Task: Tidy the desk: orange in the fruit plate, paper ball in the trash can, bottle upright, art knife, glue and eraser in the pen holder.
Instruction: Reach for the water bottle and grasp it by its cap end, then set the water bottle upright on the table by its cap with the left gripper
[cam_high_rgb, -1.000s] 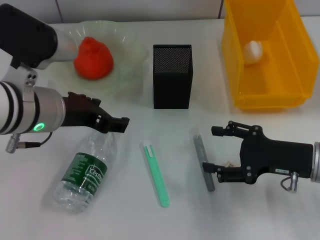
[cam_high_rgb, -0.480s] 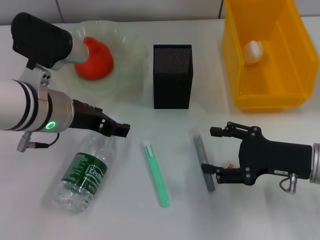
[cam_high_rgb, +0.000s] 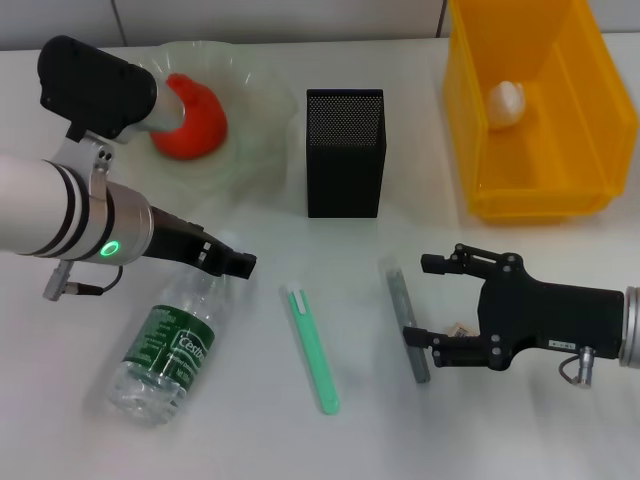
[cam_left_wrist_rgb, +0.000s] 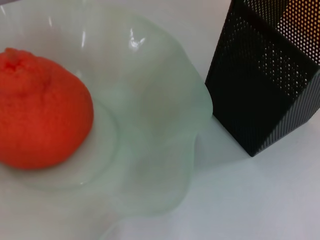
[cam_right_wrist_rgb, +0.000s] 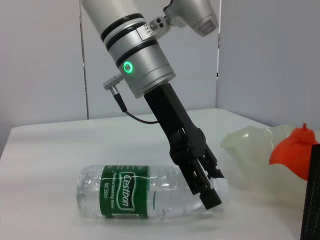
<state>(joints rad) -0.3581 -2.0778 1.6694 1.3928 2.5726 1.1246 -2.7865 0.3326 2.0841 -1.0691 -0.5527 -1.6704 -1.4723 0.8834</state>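
Note:
The bottle (cam_high_rgb: 170, 345) lies on its side on the desk (cam_high_rgb: 300, 440), its cap end toward my left gripper (cam_high_rgb: 240, 263). The right wrist view shows that gripper (cam_right_wrist_rgb: 214, 187) open, angled down at the bottle's (cam_right_wrist_rgb: 145, 195) neck. The orange (cam_high_rgb: 190, 120) sits in the fruit plate (cam_high_rgb: 255, 95); both also show in the left wrist view, orange (cam_left_wrist_rgb: 40, 122) and plate (cam_left_wrist_rgb: 160, 130). The paper ball (cam_high_rgb: 505, 103) lies in the trash can (cam_high_rgb: 590, 130). The pen holder (cam_high_rgb: 345, 150) stands at centre. My right gripper (cam_high_rgb: 430, 300) is open beside a grey stick (cam_high_rgb: 407, 320); a small beige piece (cam_high_rgb: 460, 328) shows between its fingers.
A green stick-shaped tool (cam_high_rgb: 313, 345) lies flat between the bottle and the grey stick. The pen holder's corner (cam_left_wrist_rgb: 265, 85) stands close to the plate's rim. The trash can stands at the back right.
My left arm has swung a little right and forward, and its gripper has settled lower over the bottle's cap end. The right arm and all objects have not moved.

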